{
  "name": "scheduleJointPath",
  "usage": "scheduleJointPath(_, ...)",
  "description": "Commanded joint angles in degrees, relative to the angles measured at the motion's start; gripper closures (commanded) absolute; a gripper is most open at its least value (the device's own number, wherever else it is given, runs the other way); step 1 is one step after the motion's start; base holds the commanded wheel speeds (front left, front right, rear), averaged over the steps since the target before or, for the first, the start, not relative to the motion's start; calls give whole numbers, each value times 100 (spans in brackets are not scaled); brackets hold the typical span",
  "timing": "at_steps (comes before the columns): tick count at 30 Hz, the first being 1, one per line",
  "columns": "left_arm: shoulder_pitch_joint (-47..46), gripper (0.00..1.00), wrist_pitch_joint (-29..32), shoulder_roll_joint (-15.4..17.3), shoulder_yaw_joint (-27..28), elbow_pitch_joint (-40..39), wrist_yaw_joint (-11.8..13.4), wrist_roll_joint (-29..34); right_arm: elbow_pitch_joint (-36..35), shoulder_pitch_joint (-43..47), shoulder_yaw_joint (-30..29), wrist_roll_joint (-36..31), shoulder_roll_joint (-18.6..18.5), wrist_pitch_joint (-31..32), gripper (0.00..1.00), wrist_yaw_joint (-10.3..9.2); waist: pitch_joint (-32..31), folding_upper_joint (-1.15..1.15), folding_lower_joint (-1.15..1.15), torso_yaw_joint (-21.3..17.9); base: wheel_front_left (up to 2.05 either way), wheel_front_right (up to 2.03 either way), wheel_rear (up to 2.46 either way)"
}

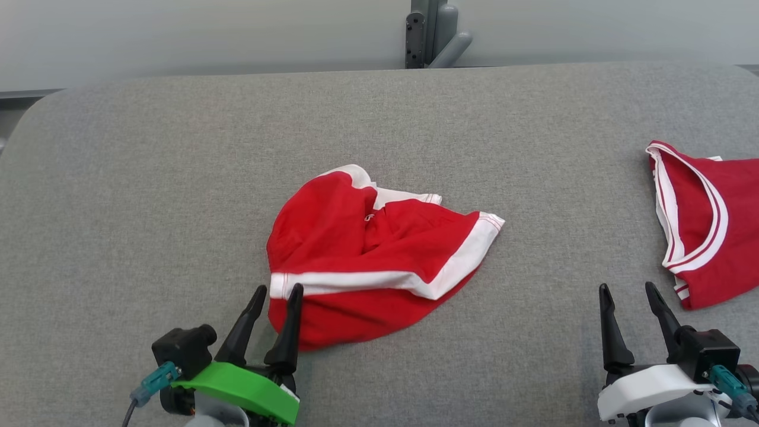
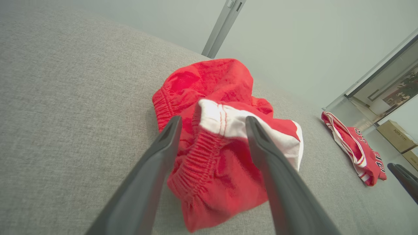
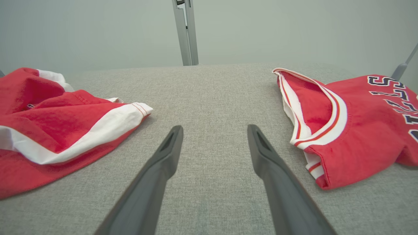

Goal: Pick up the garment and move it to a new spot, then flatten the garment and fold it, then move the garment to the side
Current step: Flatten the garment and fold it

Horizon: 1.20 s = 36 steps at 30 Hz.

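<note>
1. Red shorts [image 1: 367, 249] lie crumpled around the middle of the grey table [image 1: 148, 178], slightly toward the near side. A white band runs across the front, and the elastic waist is bunched at the end nearest the left arm
2. Left gripper [image 1: 277, 289]: fingers apart, not clamped on anything. The tips are at the shorts' near-left corner. In the head view one finger overlaps the red cloth and the other is over bare table. In the left wrist view the white-banded fold shows between the two fingers; cannot tell if the cloth touches them
3. Right gripper [image 1: 627, 286]: fingers apart, nothing between them, over bare table between the shorts and the jersey
4. Red jersey [image 1: 717, 225] with white trim lies toward the table's right side, cut off by the head view's right border and well apart from the shorts
5. Open room: a wide bare stretch left of the shorts out to the rounded far-left corner, a full-width bare band behind them up to the far edge, and a bare gap over to the jersey
6. Grey post [image 1: 430, 32] stands behind the far edge, off the table
</note>
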Motion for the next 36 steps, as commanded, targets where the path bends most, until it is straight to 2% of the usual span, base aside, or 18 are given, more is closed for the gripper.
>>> scheduleJointPath(1, 124, 0, -15, -29, 41, 66, -15, 51, 5, 69, -18, -55, -13, -15, 0, -2, -31, 0, 0, 16, 0, 0, 0)
scheduleJointPath(6, 391, 0, -16, -156, 353, 210, -15, 155, 12, 143, -30, -9, -12, -15, 0, -2, -129, 0, 0, 22, 0, 0, 0)
scheduleJointPath(15, 823, 0, -15, -303, 994, -56, -15, 332, 16, 199, -22, 89, -12, -15, 0, -2, -235, 0, 0, -14, 0, 0, 0)
scheduleJointPath(27, 1589, 0, -16, -560, 1815, -791, -15, 1733, -254, 565, -268, -121, -13, -15, 0, -2, -680, 0, 0, -5, 0, 0, 0)
scheduleJointPath(36, 1716, 0, -16, -550, 1882, -924, -15, 2249, -324, 545, -371, -254, -12, -15, 0, -2, -706, 0, 0, 1, 0, 0, 0)
